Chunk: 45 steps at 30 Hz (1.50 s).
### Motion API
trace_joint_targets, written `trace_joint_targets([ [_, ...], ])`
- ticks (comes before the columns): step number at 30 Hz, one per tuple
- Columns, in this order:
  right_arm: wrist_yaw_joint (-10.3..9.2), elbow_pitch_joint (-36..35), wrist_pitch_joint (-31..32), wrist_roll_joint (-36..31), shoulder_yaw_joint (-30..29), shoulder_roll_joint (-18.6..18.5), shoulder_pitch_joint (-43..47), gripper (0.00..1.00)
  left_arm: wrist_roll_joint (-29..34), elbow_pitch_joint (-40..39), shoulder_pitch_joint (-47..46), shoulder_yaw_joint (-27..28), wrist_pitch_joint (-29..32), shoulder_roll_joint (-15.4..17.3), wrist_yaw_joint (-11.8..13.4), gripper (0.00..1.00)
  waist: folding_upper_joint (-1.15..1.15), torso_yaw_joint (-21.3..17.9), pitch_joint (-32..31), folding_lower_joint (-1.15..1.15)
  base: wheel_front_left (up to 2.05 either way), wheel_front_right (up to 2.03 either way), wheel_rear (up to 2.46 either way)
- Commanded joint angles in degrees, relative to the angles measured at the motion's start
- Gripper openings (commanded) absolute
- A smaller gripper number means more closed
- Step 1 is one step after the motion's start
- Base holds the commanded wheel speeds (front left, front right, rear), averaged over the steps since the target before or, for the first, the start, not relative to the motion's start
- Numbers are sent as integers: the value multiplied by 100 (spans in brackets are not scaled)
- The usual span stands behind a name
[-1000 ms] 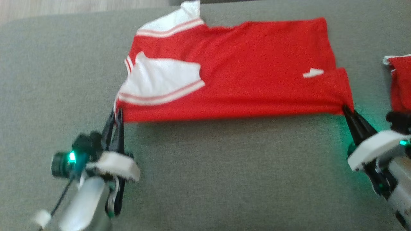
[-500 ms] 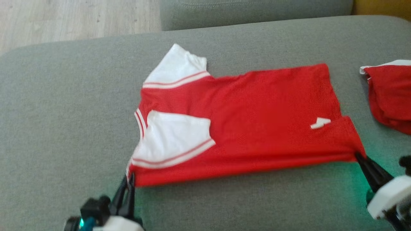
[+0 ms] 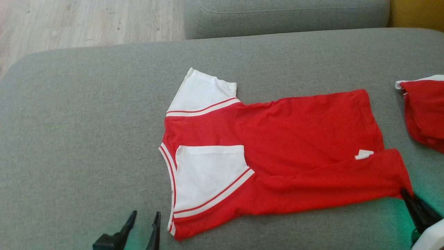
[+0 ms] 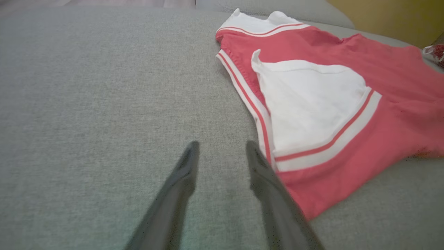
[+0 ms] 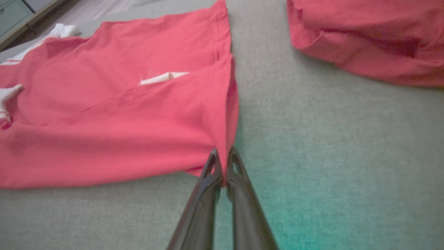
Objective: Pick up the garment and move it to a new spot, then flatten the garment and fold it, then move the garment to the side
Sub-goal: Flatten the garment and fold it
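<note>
A red garment [image 3: 295,139] with white sleeves lies folded lengthwise on the grey cushion [image 3: 86,121], collar end to the left. My left gripper [image 3: 145,216] stands open just left of the garment's near-left corner, nothing between its fingers; the left wrist view shows that left gripper [image 4: 220,147] beside the garment [image 4: 347,86]. My right gripper [image 3: 404,191] is shut on the garment's near-right hem corner, and in the right wrist view the right gripper [image 5: 223,152] pinches the red garment [image 5: 121,121] edge.
A second red garment [image 3: 425,111] lies bunched at the right edge, also the second red garment [image 5: 364,38] in the right wrist view. A wooden floor [image 3: 86,21] lies beyond the cushion's far-left edge, and another cushion [image 3: 284,14] stands behind.
My left gripper has let go of the garment's near-left corner and now stands open beside it. The head camera has tilted, so the whole scene sits lower. The right gripper still holds its corner.
</note>
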Motion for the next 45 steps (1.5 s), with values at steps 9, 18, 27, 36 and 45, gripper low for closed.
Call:
trace_joint_targets([
  [9,36,-474,-80,-843,-878,26,119,100,298,-463,-834,184,320,484,56,100,0,-65,184,0,0,0,0],
  [18,36,-1014,-54,-1387,-950,164,-227,100,518,-191,-3218,185,1136,772,-592,100,0,-434,745,0,0,0,0],
  [27,36,-1470,49,-1575,-661,162,-845,100,408,1493,-5604,-195,2411,917,-1438,100,0,-1097,1506,0,0,0,0],
  [36,36,-1492,20,-1572,-501,219,-1098,100,165,2603,-6468,-587,2866,1102,-1524,100,0,-1477,1964,0,0,0,0],
  [45,36,-1347,-41,-1553,-400,296,-1285,100,-277,3012,-6764,-1269,2850,1329,-1528,19,0,-1662,2095,0,0,0,0],
])
